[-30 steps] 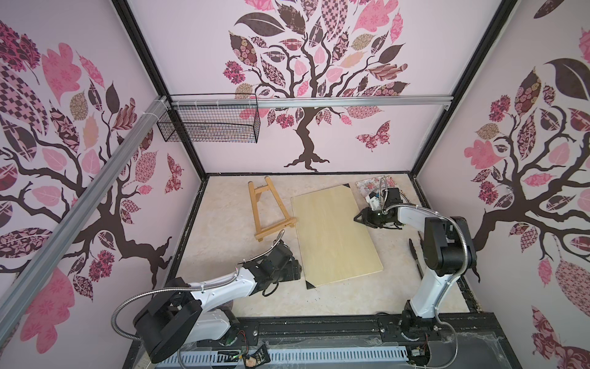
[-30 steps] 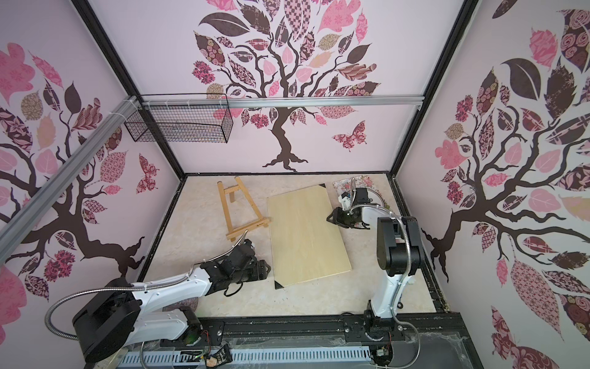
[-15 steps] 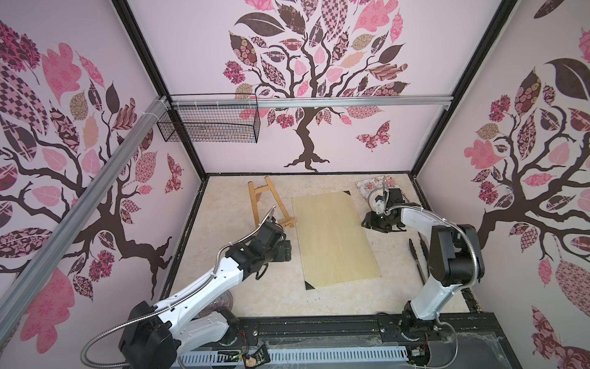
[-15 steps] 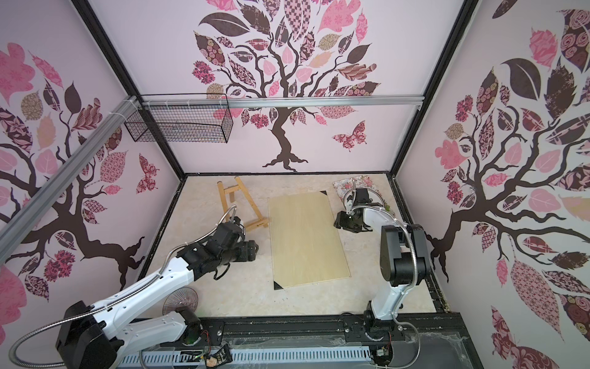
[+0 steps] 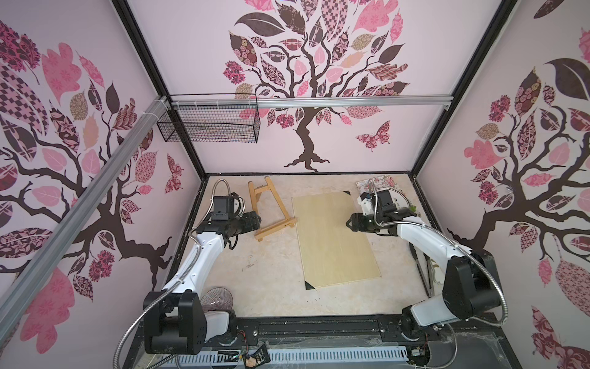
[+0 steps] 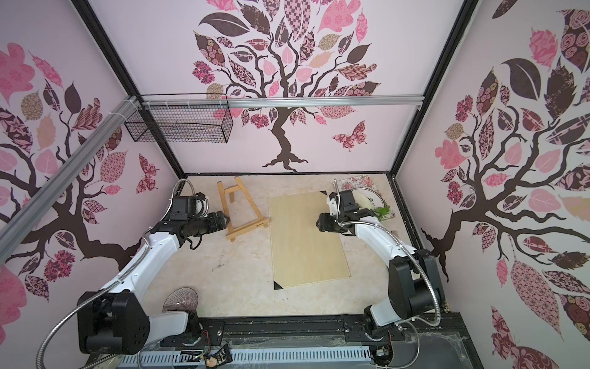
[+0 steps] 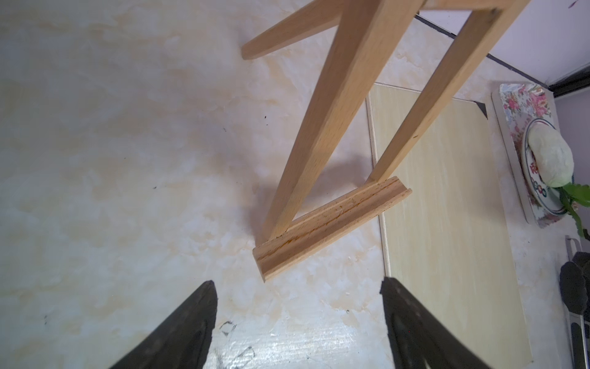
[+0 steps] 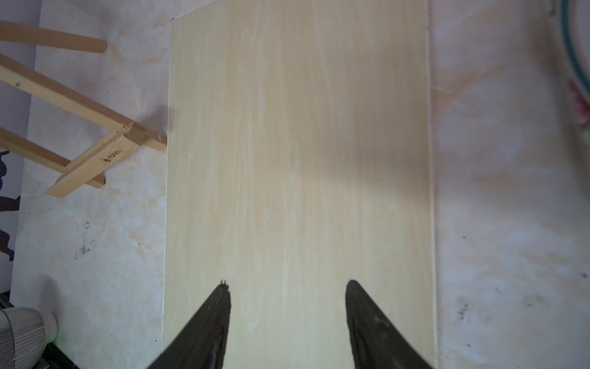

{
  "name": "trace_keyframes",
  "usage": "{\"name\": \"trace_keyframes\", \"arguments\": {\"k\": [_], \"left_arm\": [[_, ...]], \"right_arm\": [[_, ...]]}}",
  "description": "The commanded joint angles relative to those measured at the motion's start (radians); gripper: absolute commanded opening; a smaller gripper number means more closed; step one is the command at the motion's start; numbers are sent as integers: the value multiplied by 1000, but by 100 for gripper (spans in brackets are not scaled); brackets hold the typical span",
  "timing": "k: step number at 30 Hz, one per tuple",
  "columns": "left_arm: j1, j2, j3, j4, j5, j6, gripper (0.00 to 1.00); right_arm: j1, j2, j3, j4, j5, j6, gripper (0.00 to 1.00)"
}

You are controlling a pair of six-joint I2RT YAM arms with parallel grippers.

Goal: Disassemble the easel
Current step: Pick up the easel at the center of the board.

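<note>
While easel (image 5: 277,228) stands assembled: left gripper (image 7: 297,287) spread, empty, just beside it.
Right gripper (image 8: 287,286): spread, empty, above board (image 5: 335,242).
Risk: a one-sided push likely topples easel.

A: Where is passage free?
B: Bare tabletop (image 5: 261,281), near centre; the board (image 5: 335,242), centre right, lies flat and low.
A: What obstructs?
B: The easel (image 5: 274,207), standing at far left, with its ledge end just beside the board and the left gripper (image 5: 258,222) close on its left; a tray (image 5: 362,184) fills the far right corner.
</note>
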Motion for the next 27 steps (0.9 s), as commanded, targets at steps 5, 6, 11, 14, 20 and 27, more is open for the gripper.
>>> {"name": "trace_keyframes", "arguments": {"k": [5,6,11,14,20,27], "left_arm": [[2,62,52,126,63,83,82],[4,68,48,139,53,90,82],[21,113,20,244,95,130,82],[33,145,2,330,136,139,80],[37,205,-54,510,235,149,70],[37,218,-72,511,264,174,52]], "right_arm": [[22,11,10,26,33,34,61],[24,17,13,31,32,36,62],[49,49,40,38,34,43,62],[70,59,52,48,48,49,62],[110,62,51,72,66,64,62],[136,38,32,90,80,79,61]]}}
